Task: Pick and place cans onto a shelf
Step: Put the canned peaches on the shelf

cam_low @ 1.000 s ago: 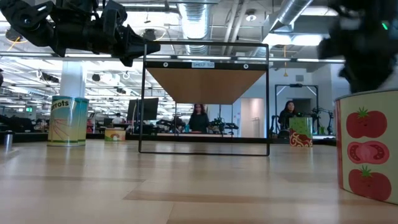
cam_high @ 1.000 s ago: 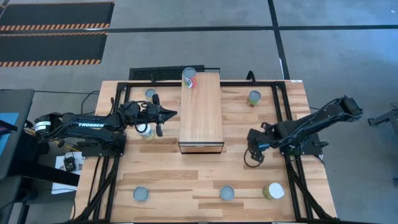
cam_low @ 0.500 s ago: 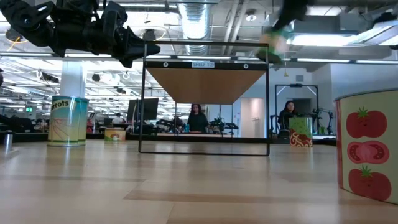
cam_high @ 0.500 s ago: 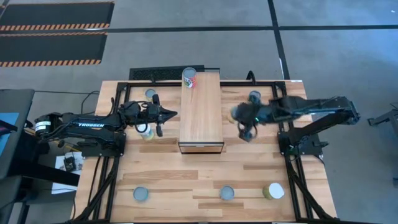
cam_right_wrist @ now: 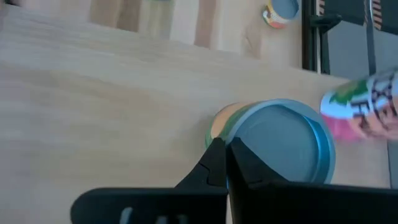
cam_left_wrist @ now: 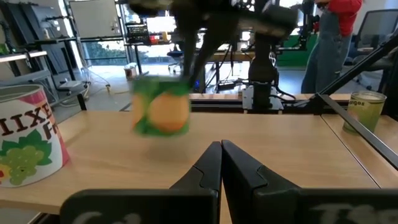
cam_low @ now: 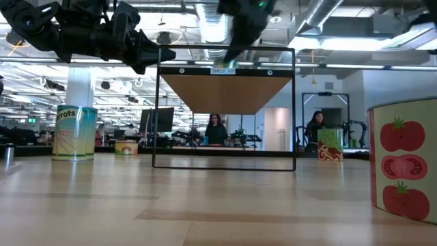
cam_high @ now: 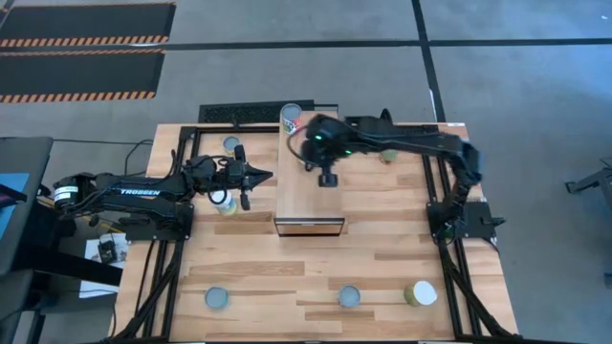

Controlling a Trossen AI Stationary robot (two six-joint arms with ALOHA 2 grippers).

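Note:
The shelf (cam_high: 309, 177) is a long light-wood box in the middle of the table. A mixed-fruit can (cam_high: 292, 119) stands on its far end. My right gripper (cam_high: 312, 143) reaches over the shelf's far half, shut on a green-and-orange can (cam_left_wrist: 161, 112) with a grey top (cam_right_wrist: 283, 152). That can hangs above the shelf top, close to the mixed-fruit can (cam_left_wrist: 25, 146). My left gripper (cam_high: 268, 175) waits shut and level just left of the shelf, touching nothing; its closed fingers (cam_left_wrist: 221, 165) point at the shelf. My right gripper pinches the can's top rim (cam_right_wrist: 231, 138) between its two fingers, on the side of the rim nearest the wrist. The fingers slant down from the table's right. The can hangs below them, lifted clear of the shelf top (cam_left_wrist: 261, 143).
Three cans stand along the near edge (cam_high: 218, 298), (cam_high: 349, 296), one of them white-topped (cam_high: 421, 293). More cans stand at the far left (cam_high: 230, 144), under my left arm (cam_high: 225, 204) and right of the shelf (cam_high: 390, 156). People are in the room behind.
My right gripper has risen from the table's near right and swept toward the far left, rolling as it went. It now hangs over the shelf's far half with the can lifted clear.

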